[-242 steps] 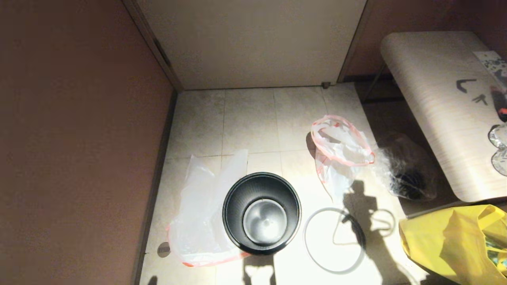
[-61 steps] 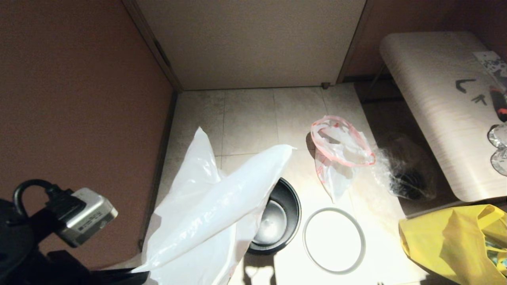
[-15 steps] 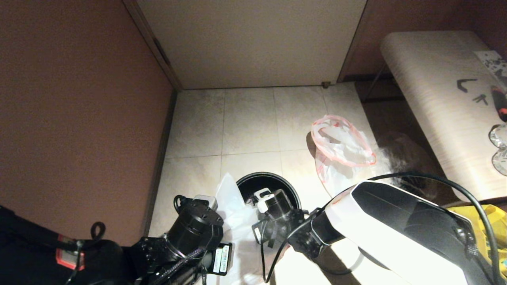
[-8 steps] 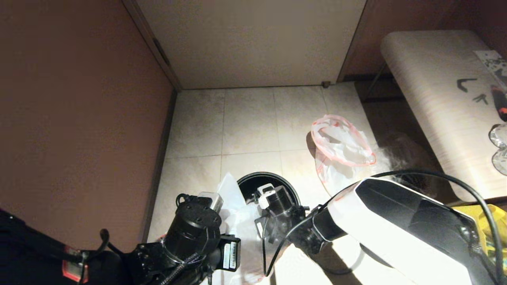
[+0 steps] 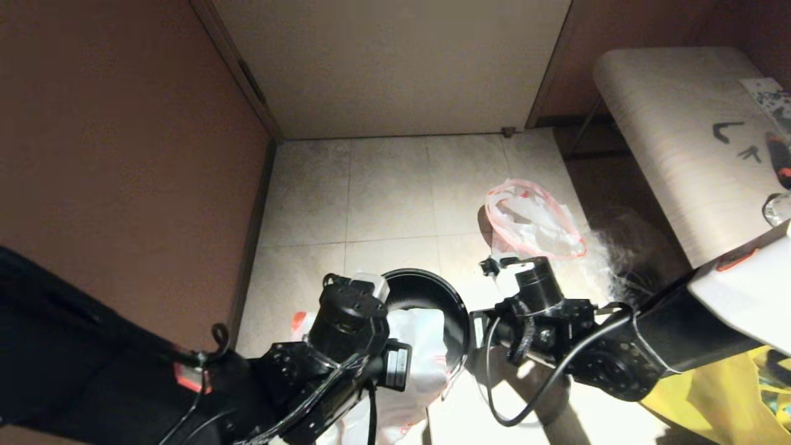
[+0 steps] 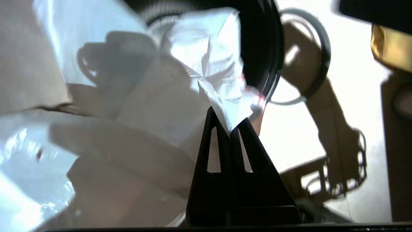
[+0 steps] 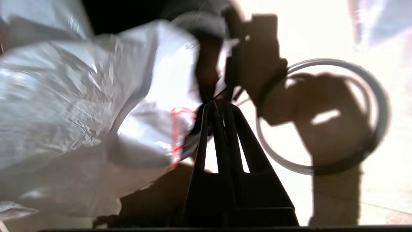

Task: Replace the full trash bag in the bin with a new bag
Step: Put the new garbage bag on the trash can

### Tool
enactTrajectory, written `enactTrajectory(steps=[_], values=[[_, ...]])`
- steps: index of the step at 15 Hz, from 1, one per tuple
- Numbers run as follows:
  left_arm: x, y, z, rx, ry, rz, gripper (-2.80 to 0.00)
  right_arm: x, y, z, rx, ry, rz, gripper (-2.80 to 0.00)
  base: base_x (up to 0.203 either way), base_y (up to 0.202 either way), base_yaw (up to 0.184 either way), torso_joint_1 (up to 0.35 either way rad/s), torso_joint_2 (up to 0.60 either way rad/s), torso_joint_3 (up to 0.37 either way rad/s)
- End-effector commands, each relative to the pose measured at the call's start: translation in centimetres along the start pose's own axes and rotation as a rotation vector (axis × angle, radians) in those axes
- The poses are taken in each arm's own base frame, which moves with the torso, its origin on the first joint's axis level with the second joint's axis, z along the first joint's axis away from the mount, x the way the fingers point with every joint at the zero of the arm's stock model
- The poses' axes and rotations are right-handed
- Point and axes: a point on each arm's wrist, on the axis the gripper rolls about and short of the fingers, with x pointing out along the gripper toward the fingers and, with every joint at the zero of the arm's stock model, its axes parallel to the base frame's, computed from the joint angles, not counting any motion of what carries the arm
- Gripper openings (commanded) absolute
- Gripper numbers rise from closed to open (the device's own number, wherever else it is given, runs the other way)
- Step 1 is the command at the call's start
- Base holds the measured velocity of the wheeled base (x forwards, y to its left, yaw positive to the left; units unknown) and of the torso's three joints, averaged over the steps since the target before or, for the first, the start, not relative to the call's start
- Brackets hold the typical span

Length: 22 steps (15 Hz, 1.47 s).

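The black bin [image 5: 432,289] stands on the tiled floor between my two arms. The new bag [image 5: 421,346], limp and white, drapes over its near rim and into its mouth. My left gripper [image 6: 230,124] is shut on a fold of the new bag [image 6: 209,64] beside the bin's rim [image 6: 264,48]. At the rim's right side my right gripper [image 7: 220,104] is shut on the bag's red-strung hem [image 7: 175,129]. The grey hoop [image 7: 381,106] lies on the floor right of the bin. The full trash bag [image 5: 531,222] with its pink hem sits farther back on the right.
A crinkly clear bag [image 5: 624,247] lies beside the full one. A big yellow bag [image 5: 723,389] sits at the near right under my right arm. A pale wooden table [image 5: 680,123] fills the far right. A brown wall [image 5: 123,154] closes the left side.
My right arm has swung from over the bin to its right side. The left wrist has moved forward toward the bin. The new bag now spreads across the bin's near rim.
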Motion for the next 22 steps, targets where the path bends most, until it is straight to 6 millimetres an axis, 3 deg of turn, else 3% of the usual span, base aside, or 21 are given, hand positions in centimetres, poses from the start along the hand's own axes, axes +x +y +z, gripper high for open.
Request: enactTrajectory(steps=[1,3,8,10,11,12,14,17,22], values=[[2.8,-1.1,0.8,0.006,0.013,0.018,-2.8,-2.9,-2.3,1.9,0.06,-0.103,-0.019,-2.8,0.0,0.0,0.0,0.0,0.0,0.0],[5.7,-2.0,2.2,0.021,0.045,0.045,-2.8,-3.9,-3.6,2.8,0.097,-0.147,-0.03,-2.8,0.0,0.0,0.0,0.0,0.0,0.0],[11.1,-3.7,7.0,-0.002,0.024,0.09,-2.8,-5.8,-4.3,4.1,0.16,-0.198,-0.007,-2.8,0.0,0.0,0.0,0.0,0.0,0.0],[13.2,-4.0,7.4,0.002,0.043,0.13,-2.8,-6.1,-4.4,4.0,0.176,-0.198,-0.005,-2.8,0.0,0.0,0.0,0.0,0.0,0.0],[13.9,-4.1,6.7,0.014,0.07,0.15,0.0,-6.4,-4.5,4.0,0.189,-0.201,-0.005,-2.8,0.0,0.0,0.0,0.0,0.0,0.0],[13.9,-4.2,6.3,0.018,0.081,0.151,0.0,-6.8,-4.5,4.1,0.194,-0.209,-0.004,-2.8,0.0,0.0,0.0,0.0,0.0,0.0],[13.4,-4.1,6.3,0.015,0.086,0.15,0.0,-7.4,-4.6,4.2,0.197,-0.219,-0.003,-2.8,0.0,0.0,0.0,0.0,0.0,0.0],[10.3,-3.8,7.8,-0.012,0.051,0.132,0.0,-7.8,-4.7,4.0,0.196,-0.218,-0.005,-2.8,0.0,0.0,0.0,0.0,0.0,0.0],[2.2,-2.8,11.2,-0.077,-0.051,0.069,0.0,-8.1,-4.9,3.5,0.196,-0.208,-0.022,-2.8,0.0,0.0,0.0,0.0,0.0,0.0]])
